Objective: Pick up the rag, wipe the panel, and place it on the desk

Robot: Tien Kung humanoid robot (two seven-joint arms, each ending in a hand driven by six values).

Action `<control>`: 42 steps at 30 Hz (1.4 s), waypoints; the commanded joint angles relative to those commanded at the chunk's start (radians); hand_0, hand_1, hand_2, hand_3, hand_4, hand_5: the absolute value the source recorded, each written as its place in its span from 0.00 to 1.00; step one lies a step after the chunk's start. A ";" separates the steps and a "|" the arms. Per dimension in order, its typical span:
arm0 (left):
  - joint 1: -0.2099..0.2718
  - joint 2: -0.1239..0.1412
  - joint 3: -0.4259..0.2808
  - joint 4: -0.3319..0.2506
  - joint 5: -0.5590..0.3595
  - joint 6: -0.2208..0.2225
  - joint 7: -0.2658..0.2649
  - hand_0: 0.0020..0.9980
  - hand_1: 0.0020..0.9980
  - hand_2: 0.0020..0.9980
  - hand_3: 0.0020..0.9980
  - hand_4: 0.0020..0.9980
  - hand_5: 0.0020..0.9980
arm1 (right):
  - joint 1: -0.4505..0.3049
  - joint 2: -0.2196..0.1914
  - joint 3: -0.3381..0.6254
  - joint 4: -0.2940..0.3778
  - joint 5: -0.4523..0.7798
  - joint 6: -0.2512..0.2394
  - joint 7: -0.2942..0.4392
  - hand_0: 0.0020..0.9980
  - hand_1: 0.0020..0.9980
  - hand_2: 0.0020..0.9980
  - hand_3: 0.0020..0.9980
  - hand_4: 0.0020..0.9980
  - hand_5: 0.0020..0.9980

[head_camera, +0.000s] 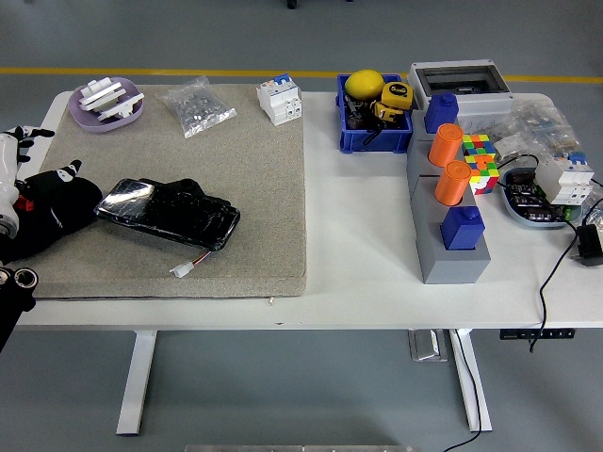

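The black rag (61,209) lies bunched on the grey mat (254,188) at its left edge, touching the left end of the glossy black panel (170,213). My left hand (13,179), white with black fingers, comes in from the left edge and hovers open above the rag's left side, holding nothing. The panel lies flat and slanted on the mat, with a small white connector (184,268) on a wire at its front. My right arm does not show.
A purple dish (106,105) of white parts, a bag of screws (195,105) and a white breaker (281,100) sit along the mat's back. A blue bin (373,118), a grey block with orange cylinders (450,212), a colour cube (479,160) and cables fill the right.
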 joint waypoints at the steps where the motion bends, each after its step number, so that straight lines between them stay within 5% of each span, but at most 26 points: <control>1: 0.002 -0.007 -0.007 -0.003 -0.023 0.003 -0.016 0.62 0.74 0.75 0.63 0.84 0.15 | -0.001 0.001 0.000 0.000 0.000 0.000 0.000 0.75 0.64 0.65 0.56 0.91 0.42; 6: 0.000 -0.023 0.000 -0.030 -0.080 0.008 -0.057 0.62 0.73 0.75 0.63 0.86 0.17 | -0.013 0.011 0.001 -0.001 0.003 0.001 0.000 0.75 0.64 0.65 0.56 0.91 0.42; 17: -0.002 -0.030 -0.013 -0.055 -0.097 0.009 -0.051 0.62 0.74 0.75 0.63 0.86 0.18 | -0.019 0.021 -0.009 0.002 0.008 -0.004 -0.003 0.75 0.64 0.65 0.56 0.91 0.42; 42: -0.005 0.007 0.004 -0.154 -0.077 0.003 -0.027 0.63 0.74 0.74 0.62 0.86 0.20 | 0.017 0.026 -0.067 0.003 0.022 0.004 -0.003 0.75 0.64 0.66 0.56 0.91 0.43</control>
